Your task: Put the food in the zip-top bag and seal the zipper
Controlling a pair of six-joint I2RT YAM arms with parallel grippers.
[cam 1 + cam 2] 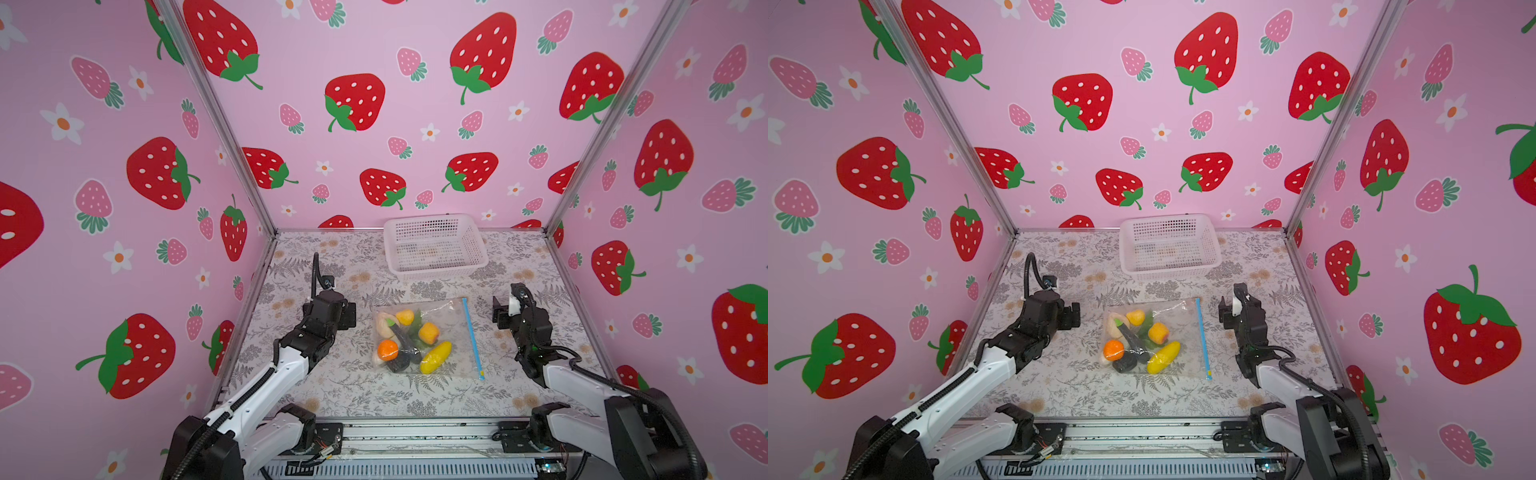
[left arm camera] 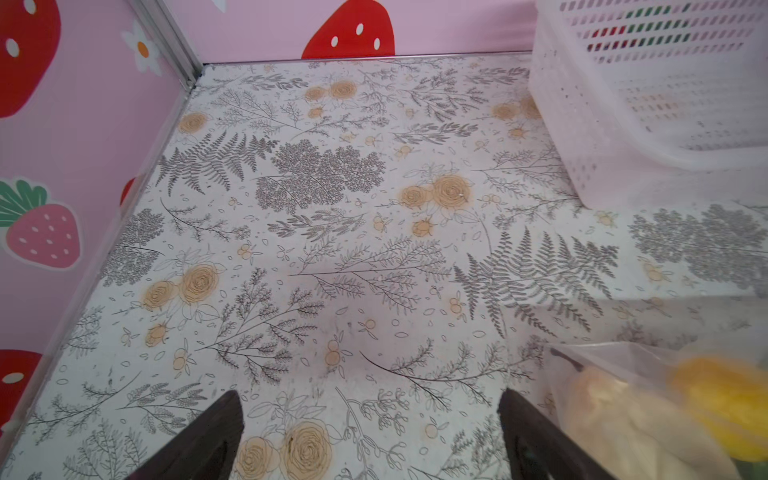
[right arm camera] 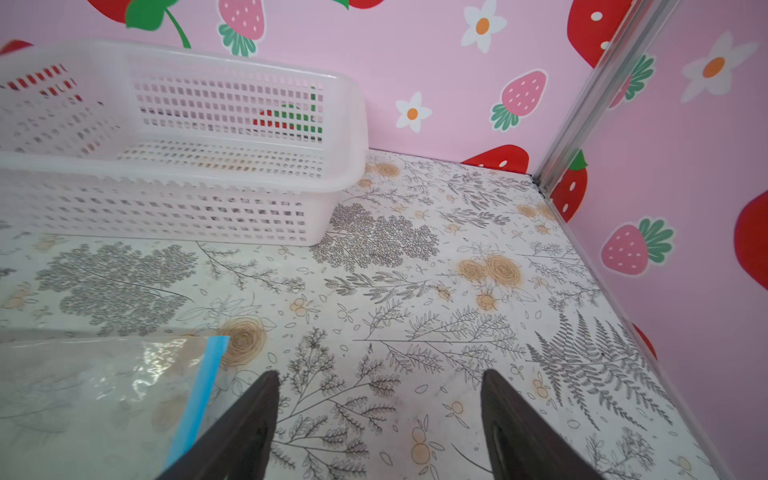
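Bag (image 1: pixel 455 328) (image 1: pixel 1187 328): lies flat on the table (image 1: pixel 332 386), about mid-table, between the two arms. It is clear and crinkled.

Food (image 1: pixel 429 332): all visible pieces are inside the bag, bunched toward its left side. An orange piece (image 1: pixel 387 349) and a long yellow piece (image 1: pixel 435 357) lie on the near side. A cream piece (image 1: pixel 384 326) and a small yellow piece (image 1: pixel 405 317) lie on the far side, with dark pieces (image 1: pixel 401 338) between. No piece shows loose on the table.

Zipper (image 1: pixel 472 336) (image 1: pixel 1202 336): runs near to far along the bag's right edge. The yellow tab (image 1: pixel 482 377) sits at its near end. Whether the strip is pressed closed cannot be told.

Left gripper (image 2: pixel 369 399) (image 1: pixel 351 316): fingers spread wide, nothing between them, just left of the bag's far left corner. In the left wrist view, the cream and yellow pieces show through the plastic beside one finger.

Right gripper (image 3: pixel 379 374) (image 1: pixel 500 309): fingers spread, nothing between them, just right of the zipper's far end. In the right wrist view one finger overlaps the blue strip; it is not touching it.

Basket (image 1: pixel 432 220) (image 3: pixel 249 70): white, perforated, at the far edge of the table, well apart from the bag.
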